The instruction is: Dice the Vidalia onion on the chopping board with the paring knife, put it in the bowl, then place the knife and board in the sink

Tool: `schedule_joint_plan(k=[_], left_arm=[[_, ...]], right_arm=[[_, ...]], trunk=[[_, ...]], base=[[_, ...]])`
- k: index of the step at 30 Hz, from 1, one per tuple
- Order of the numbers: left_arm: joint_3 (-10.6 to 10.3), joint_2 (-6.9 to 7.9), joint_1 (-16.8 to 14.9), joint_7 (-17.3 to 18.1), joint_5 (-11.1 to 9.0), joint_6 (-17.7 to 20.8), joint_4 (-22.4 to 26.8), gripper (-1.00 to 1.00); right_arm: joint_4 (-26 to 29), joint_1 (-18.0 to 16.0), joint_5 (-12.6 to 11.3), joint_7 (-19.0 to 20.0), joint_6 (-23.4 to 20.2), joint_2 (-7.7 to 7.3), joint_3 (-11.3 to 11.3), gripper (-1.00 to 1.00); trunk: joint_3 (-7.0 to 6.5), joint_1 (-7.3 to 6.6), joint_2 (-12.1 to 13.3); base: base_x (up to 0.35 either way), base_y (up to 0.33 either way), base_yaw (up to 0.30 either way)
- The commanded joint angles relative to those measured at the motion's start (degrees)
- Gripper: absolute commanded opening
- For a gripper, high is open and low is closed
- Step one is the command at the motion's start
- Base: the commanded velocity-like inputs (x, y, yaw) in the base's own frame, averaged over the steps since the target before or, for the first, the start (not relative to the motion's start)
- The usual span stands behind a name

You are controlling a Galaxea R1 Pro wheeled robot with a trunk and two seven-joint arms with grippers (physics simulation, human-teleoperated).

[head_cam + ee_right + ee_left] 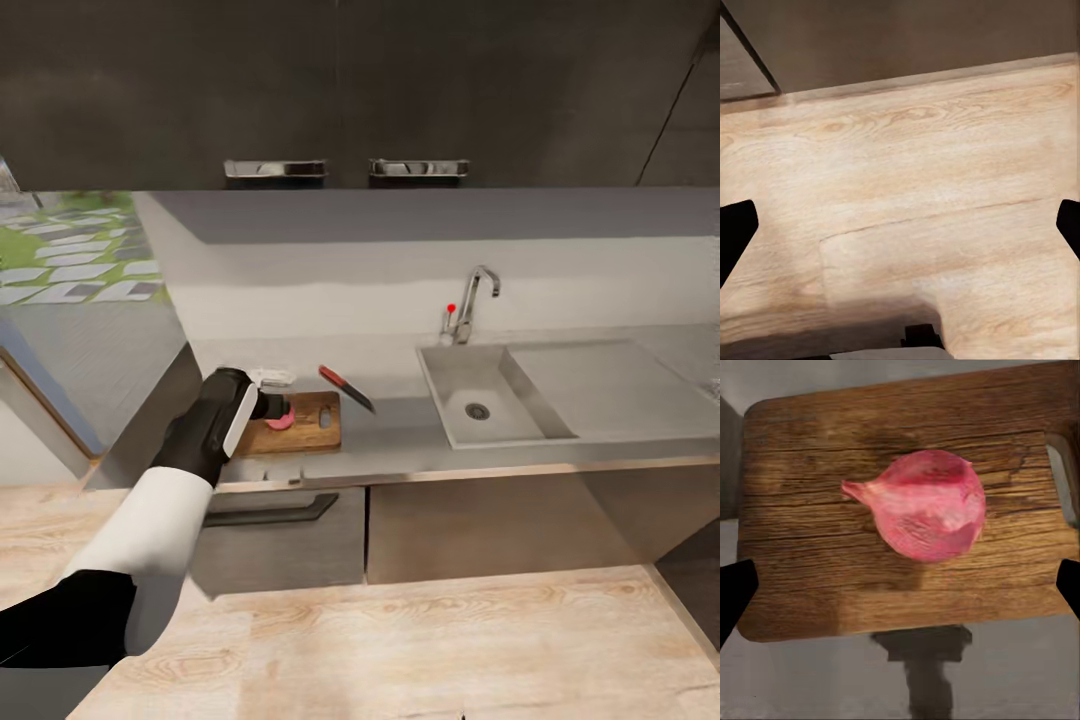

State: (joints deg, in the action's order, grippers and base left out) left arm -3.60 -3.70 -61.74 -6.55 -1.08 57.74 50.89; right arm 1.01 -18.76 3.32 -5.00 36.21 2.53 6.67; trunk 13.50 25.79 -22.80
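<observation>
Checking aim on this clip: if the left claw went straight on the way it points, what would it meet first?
Most likely the Vidalia onion, lying whole on the chopping board between the open fingers of the left claw; depth is unclear.

floor: light wood floor (907, 172) | gripper (900, 229): fingertips wide apart (above floor)

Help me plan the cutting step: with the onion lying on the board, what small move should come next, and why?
Probably lift the left tool clear of the Vidalia onion and swing it toward the paring knife. The onion lies whole on the chopping board, the tool's fingers spread wide on either side without touching it, and the knife lies on the countertop beside the board, not yet picked up.
</observation>
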Motion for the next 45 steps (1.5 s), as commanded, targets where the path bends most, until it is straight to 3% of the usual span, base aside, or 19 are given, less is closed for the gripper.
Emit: schedule_joint_plan(k=[1,21,32,35,37,38,40,41,44,45], left_arm=[[-0.1,0.01,0.0,-0.3,-0.1,0.2,-0.2,1.0],[-0.6,-0.69,0.0,-0.3,-0.1,-0.3,-9.9,1.0],[-0.7,-0.95,0.0,-0.3,-0.1,-0.4,-13.3,1.0],[-0.7,-0.98,0.0,-0.2,-0.1,-1.6,-18.0,1.0],[-0.7,-1.14,0.0,-0.2,-0.1,-4.3,-21.5,1.0],[-0.7,-1.54,0.0,-0.2,-0.1,-12.2,-29.2,1.0],[-0.7,-1.66,0.0,-0.2,-0.1,-19.8,-36.8,1.0],[-0.7,-1.68,0.0,-0.2,-0.1,-21.9,-38.8,1.0],[-0.6,-1.64,0.0,-0.2,-0.4,-36.4,-50.2,1.0],[-0.6,-1.39,0.3,-0.2,-0.6,-46.1,-53.7,1.0]], right_arm=[[0.0,0.0,0.4,-0.2,0.2,0.02,0.4,1.0],[0.0,0.0,0.4,-0.2,0.2,0.02,0.4,1.0],[0.0,0.0,0.4,-0.2,0.2,0.02,0.4,1.0],[0.0,0.0,0.4,-0.1,0.2,0.02,0.4,1.0],[0.0,0.0,0.4,-0.1,0.2,0.02,0.4,1.0],[0.0,0.0,0.4,0.0,0.2,0.02,0.4,1.0],[0.0,0.0,0.4,0.0,0.2,0.0,0.4,1.0],[0.0,0.0,0.4,0.0,0.2,-0.01,0.4,1.0],[0.0,0.0,0.4,0.0,0.2,-0.06,0.4,1.0],[0.0,0.0,0.4,0.0,0.2,-0.07,0.4,1.0]], trunk=[[0.11,0.0,-0.1],[0.11,0.0,-0.1],[0.11,0.0,-0.1],[0.11,0.0,-0.1],[0.11,0.0,-0.1],[0.11,0.0,-0.1],[0.11,0.0,-0.1],[0.11,0.0,-0.1],[0.11,0.0,-0.1],[0.11,0.0,-0.1]], base=[[-0.335,0.0,0.0],[-0.332,0.0,0.0],[-0.051,0.0,0.0],[-0.001,0.0,0.0],[0.0,0.0,0.0],[0.0,0.0,0.0],[0.0,0.0,0.0],[0.0,0.0,0.0],[0.0,0.0,0.0],[0.0,0.0,0.0]])
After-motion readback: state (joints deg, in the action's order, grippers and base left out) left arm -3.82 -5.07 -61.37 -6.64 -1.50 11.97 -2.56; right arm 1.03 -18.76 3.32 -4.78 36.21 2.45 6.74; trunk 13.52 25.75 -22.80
